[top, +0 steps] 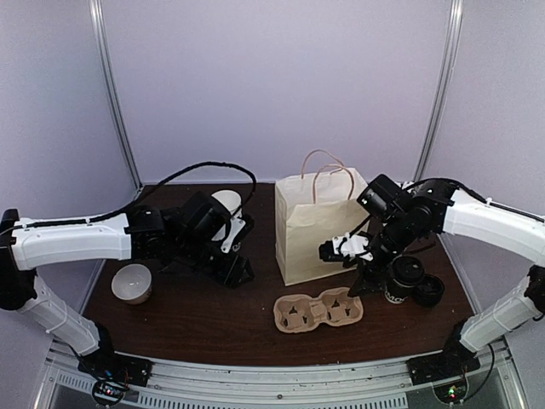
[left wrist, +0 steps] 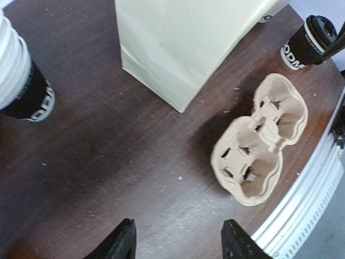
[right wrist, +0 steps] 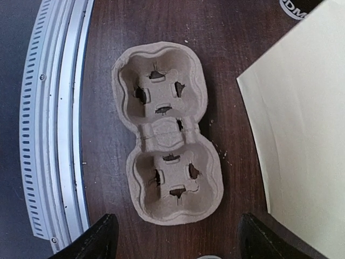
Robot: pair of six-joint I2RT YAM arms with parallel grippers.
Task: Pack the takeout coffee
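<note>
Takeout coffee point(top: 402, 279) sits on the table point(top: 213, 315) at the lower right of the top view, to the right of the paper bag point(top: 311, 230) and up and right of the cardboard carrier point(top: 318, 309), touching neither. Both carrier wells are empty, so by my reading nothing is packed yet. The right gripper point(right wrist: 178, 237) hangs over the carrier with its fingers spread wide and nothing between them. The left gripper point(left wrist: 180, 237), left of the bag, is also parted and empty. Picking up the cup and seating it in the carrier or the bag is all yet to do.
</note>
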